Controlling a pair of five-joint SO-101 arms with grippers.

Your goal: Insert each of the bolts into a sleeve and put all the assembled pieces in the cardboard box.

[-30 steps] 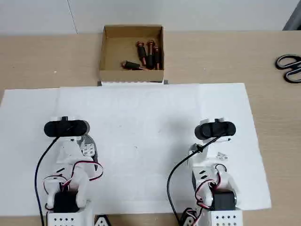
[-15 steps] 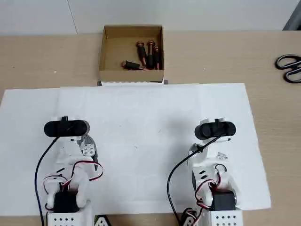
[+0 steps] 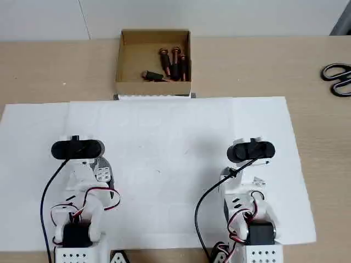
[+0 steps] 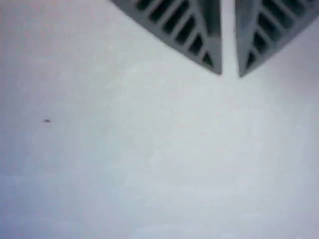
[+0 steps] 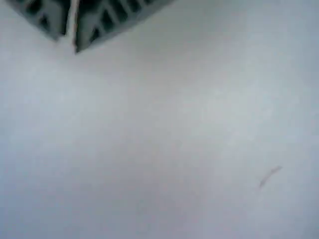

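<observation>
cardboard box (image 3: 133, 56) sits on the wooden table (image 3: 49, 66), just beyond the far edge of a white paper sheet (image 3: 175, 137) that covers the table's middle. four assembled pieces (image 3: 174, 64), copper-coloured bolts in dark sleeves, lie inside it. three are bunched against the box's right wall, roughly parallel, and one lies across the floor of the box near the front wall (image 3: 154, 76).

both arms are folded back at the near edge of the paper, well apart from the box and from each other. one arm (image 3: 82, 189) stands at the sheet's left part and the other arm (image 3: 248, 192) at its right part. each has its black wrist camera at the forward end and its cables looping down toward the base.

the left gripper (image 4: 229, 72) points at bare white paper, its two ribbed grey fingers (image 4: 194, 30) drawn together with a narrow slit between the tips and nothing held. the right gripper (image 5: 67, 44) is likewise over plain paper, its fingers (image 5: 107, 17) pressed nearly together and holding nothing.

black-handled scissors (image 3: 337, 78) lie on the table at the far right, off the paper.
</observation>
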